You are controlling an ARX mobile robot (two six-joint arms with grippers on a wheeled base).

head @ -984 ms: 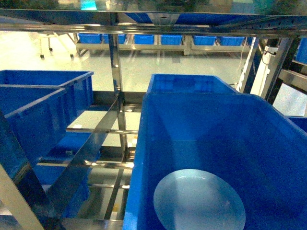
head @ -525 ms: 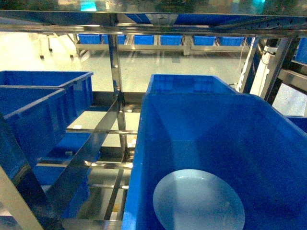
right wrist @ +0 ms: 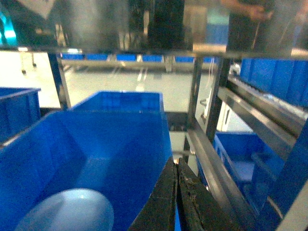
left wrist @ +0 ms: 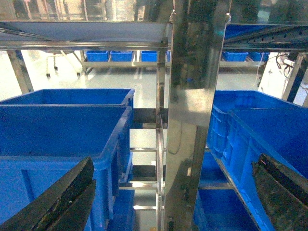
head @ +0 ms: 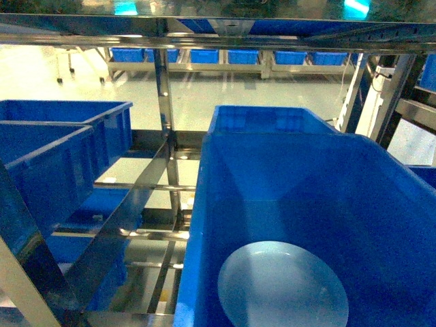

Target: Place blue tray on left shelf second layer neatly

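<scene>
The pale blue tray (head: 283, 287) lies flat on the floor of a deep blue crate (head: 272, 170) at the lower right of the head view. It also shows in the right wrist view, tray (right wrist: 67, 212) at the bottom left. My right gripper (right wrist: 175, 162) is shut with nothing between its fingers, above the crate's right wall, up and to the right of the tray. The left shelf's open steel slats (head: 136, 185) lie left of the crate. My left gripper (left wrist: 174, 161) is open wide, facing a steel upright (left wrist: 192, 120). Neither gripper shows in the head view.
Two blue crates (head: 61, 146) stand on the left shelf. A steel beam (head: 218, 30) runs overhead. Shiny slanted rails (head: 116, 218) and an upright post (head: 163, 102) separate the bays. More blue crates (left wrist: 250, 125) sit to the right of the upright. Distant white racks hold small blue bins (head: 204, 56).
</scene>
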